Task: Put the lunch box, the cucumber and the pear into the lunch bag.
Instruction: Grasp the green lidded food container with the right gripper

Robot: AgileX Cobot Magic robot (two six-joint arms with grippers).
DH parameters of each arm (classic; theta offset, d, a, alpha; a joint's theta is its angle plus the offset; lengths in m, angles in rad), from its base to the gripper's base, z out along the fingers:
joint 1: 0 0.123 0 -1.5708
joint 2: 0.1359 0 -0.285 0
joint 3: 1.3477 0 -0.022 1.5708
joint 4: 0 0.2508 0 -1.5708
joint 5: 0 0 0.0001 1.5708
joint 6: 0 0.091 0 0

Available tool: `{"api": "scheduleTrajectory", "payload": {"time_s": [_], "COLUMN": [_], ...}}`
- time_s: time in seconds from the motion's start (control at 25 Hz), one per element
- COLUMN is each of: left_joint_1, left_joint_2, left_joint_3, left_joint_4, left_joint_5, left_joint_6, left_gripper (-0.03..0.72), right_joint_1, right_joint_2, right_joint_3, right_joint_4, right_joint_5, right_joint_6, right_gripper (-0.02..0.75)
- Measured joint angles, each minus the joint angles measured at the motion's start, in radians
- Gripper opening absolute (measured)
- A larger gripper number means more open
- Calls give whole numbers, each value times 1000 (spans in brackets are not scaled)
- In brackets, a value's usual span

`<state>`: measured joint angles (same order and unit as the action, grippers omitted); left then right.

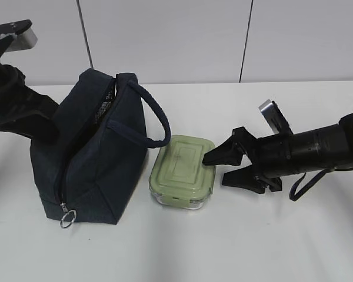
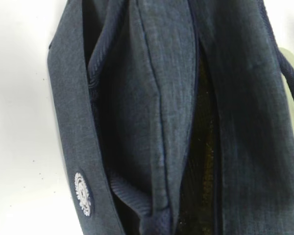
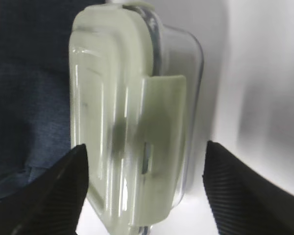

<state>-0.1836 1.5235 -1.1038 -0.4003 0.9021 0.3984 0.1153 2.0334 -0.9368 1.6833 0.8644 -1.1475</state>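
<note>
The dark navy lunch bag (image 1: 88,164) stands on the left of the white table with its top zipper open. It fills the left wrist view (image 2: 166,98), seen from close above. The lunch box (image 1: 182,167), clear with a sage-green lid, lies flat just right of the bag. My right gripper (image 1: 215,170) is open, with one finger over the lid's right end and one beside the box. In the right wrist view the box (image 3: 122,98) sits between the spread fingers (image 3: 63,186). My left arm (image 1: 17,106) reaches in from the left and its fingers are shut at the bag's upper left edge. The cucumber and pear are out of view.
The bag's metal ring pull (image 1: 67,218) hangs at its near lower corner. One loop handle (image 1: 156,120) arches toward the lunch box. A white logo patch (image 2: 82,194) shows on the bag's side. A white wall stands behind the table (image 1: 294,247).
</note>
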Motion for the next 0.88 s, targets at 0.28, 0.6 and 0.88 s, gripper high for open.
{"api": "scheduleTrajectory", "payload": {"time_s": [0.28, 0.6, 0.88], "left_joint_1": [0, 0, 0], "left_joint_2": [0, 0, 0], "left_joint_3": [0, 0, 0], "left_joint_4": [0, 5, 9], "left_joint_5": [0, 0, 0], "left_joint_6": [0, 0, 0], "left_gripper": [-6, -6, -6], "right_joint_1": [37, 60, -14], "right_joint_2": [62, 105, 46], "right_joint_3": [-77, -102, -97], "right_joint_4": [1, 7, -54], "right_joint_5": [9, 48, 48], "right_joint_6": [-6, -10, -19], "right_gripper": [566, 375, 358]}}
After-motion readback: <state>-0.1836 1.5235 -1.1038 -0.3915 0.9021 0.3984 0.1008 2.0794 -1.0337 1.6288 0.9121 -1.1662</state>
